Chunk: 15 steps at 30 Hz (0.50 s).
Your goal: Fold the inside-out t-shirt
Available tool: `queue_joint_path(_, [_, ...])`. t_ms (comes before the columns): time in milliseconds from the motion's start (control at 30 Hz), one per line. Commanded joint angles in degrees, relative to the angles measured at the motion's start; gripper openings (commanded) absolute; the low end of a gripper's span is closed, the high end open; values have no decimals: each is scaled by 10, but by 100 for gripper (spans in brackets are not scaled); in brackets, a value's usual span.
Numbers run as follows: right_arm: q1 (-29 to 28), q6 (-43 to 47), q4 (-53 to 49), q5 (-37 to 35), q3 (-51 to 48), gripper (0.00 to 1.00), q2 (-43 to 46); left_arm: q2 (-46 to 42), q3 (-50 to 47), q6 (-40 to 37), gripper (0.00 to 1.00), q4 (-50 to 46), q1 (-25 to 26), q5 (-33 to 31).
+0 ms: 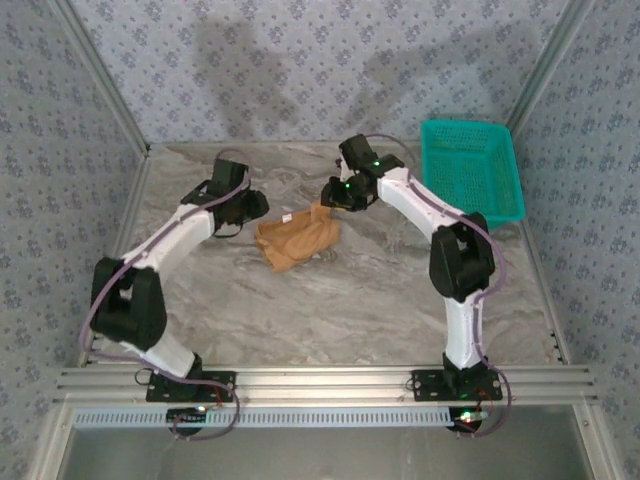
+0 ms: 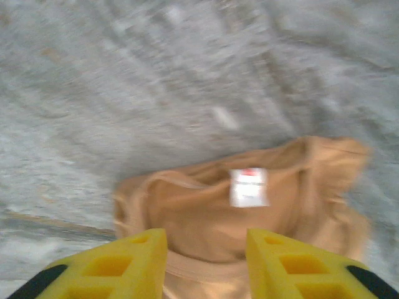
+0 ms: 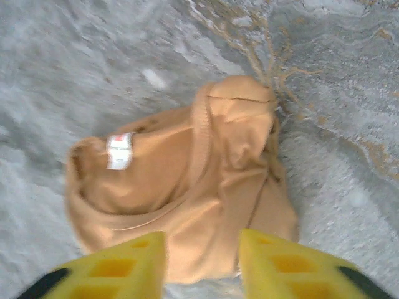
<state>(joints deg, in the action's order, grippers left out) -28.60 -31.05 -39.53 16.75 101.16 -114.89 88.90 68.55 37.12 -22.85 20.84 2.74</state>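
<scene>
The inside-out t-shirt (image 1: 297,240) lies crumpled in a small caramel-brown heap on the marble table, its white label (image 1: 286,217) facing up. My left gripper (image 1: 256,206) hovers at the heap's left edge. In the left wrist view the left gripper (image 2: 207,240) is open, with the t-shirt (image 2: 199,205) and its label (image 2: 249,187) just beyond the yellow fingers (image 2: 140,261). My right gripper (image 1: 331,196) hangs over the heap's upper right corner. In the right wrist view the right gripper (image 3: 202,243) is open above the t-shirt (image 3: 212,180), nothing pinched, and the label (image 3: 120,151) shows at the left.
A teal mesh basket (image 1: 468,125) stands at the back right of the table. Bare marble table (image 1: 350,310) stretches in front of the shirt. Patterned walls close in the back and both sides.
</scene>
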Motion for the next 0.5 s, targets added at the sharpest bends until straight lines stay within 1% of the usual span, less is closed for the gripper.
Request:
queue_joint_path(0, [-15, -52, 30, 20, -33, 19, -3, -24, -73, 93, 35, 65, 42, 26])
queue_joint_path(33, [-16, -67, 35, 28, -33, 11, -15, -25, -98, 121, 34, 107, 54, 39])
queue_joint_path(67, [-17, -78, 39, 36, -33, 8, -25, -22, -119, 145, 33, 142, 65, 45])
queue_joint_path(167, [-18, -110, 73, 58, -44, 2, -57, 1, -170, 189, 31, 209, 74, 61])
queue_joint_path(267, [-25, -130, 99, 61, -59, 1, -83, 36, -201, 203, 31, 243, 73, 75])
queue_joint_path(333, [-27, -133, 91, 44, -64, 0, -100, 63, -210, 188, 30, 241, 64, 85])
queue_joint_path(367, [-24, -135, 83, 33, -69, 0, -108, 74, -210, 172, 30, 223, 53, 86])
queue_joint_path(467, [-15, -140, 77, 5, -107, 0, -110, 90, -210, 108, 30, 167, 1, 87])
